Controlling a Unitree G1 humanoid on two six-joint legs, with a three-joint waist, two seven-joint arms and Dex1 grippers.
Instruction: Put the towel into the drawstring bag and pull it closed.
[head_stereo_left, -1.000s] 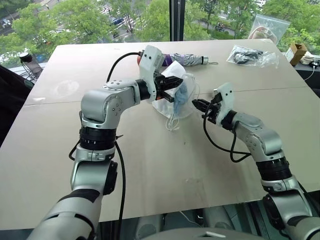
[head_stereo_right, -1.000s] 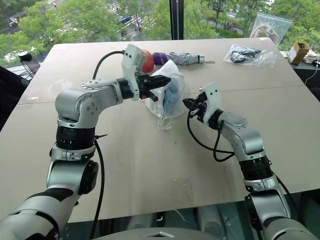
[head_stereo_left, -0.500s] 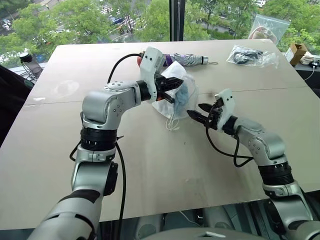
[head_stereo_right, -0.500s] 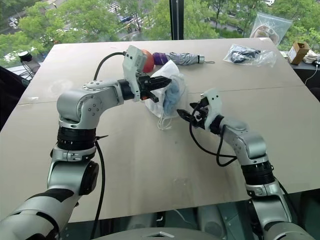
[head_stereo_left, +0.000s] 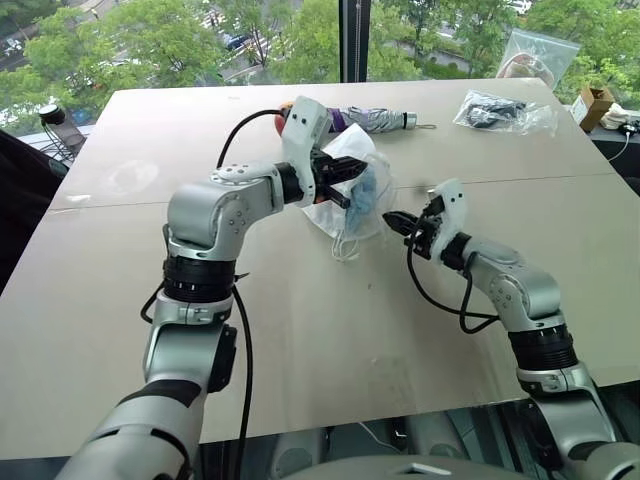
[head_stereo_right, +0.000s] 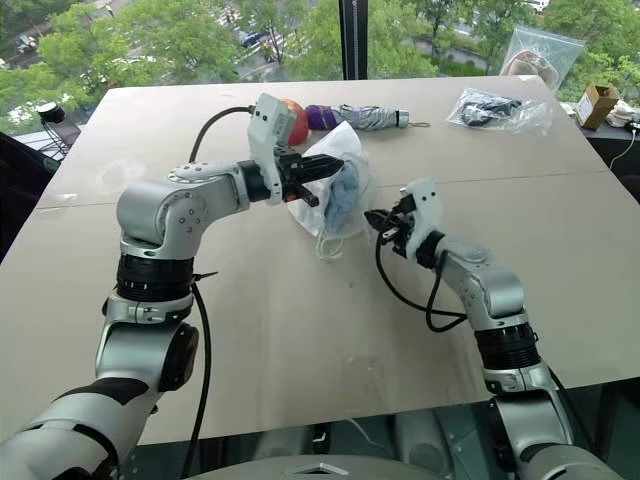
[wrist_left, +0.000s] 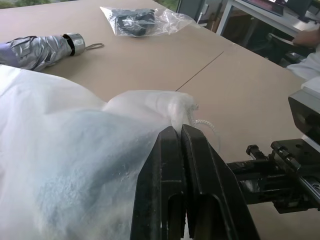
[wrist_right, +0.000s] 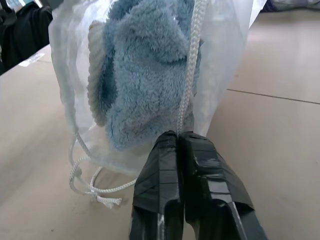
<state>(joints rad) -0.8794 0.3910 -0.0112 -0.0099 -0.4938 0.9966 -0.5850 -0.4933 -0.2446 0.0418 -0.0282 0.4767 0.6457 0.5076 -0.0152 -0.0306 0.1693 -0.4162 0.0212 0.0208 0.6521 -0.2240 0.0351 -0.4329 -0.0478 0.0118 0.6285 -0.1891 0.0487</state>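
Towel (wrist_right: 142, 75) inside drawstring bag (head_stereo_left: 345, 205); left pincer (head_stereo_left: 350, 170) pinches bag fabric; right pincer (wrist_right: 181, 137), beside the bag, pinches cord (wrist_right: 189, 85); closing step; next, likely draw cord away.

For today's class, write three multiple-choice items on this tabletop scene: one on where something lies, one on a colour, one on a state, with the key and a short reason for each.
1. Where is the towel?
A. Flat on the table
B. Inside the drawstring bag
C. Under the umbrella

2. What colour is the towel?
A. Light blue
B. Red
C. Black

3. How does the right gripper stand?
A. Wide open
B. Shut on a cord of the bag
C. Shut on the umbrella

Key: 1 B, the towel shows through the bag's thin white fabric. 2 A, its fuzzy pile is light blue. 3 B, the black fingers meet where the white cord runs down to them.
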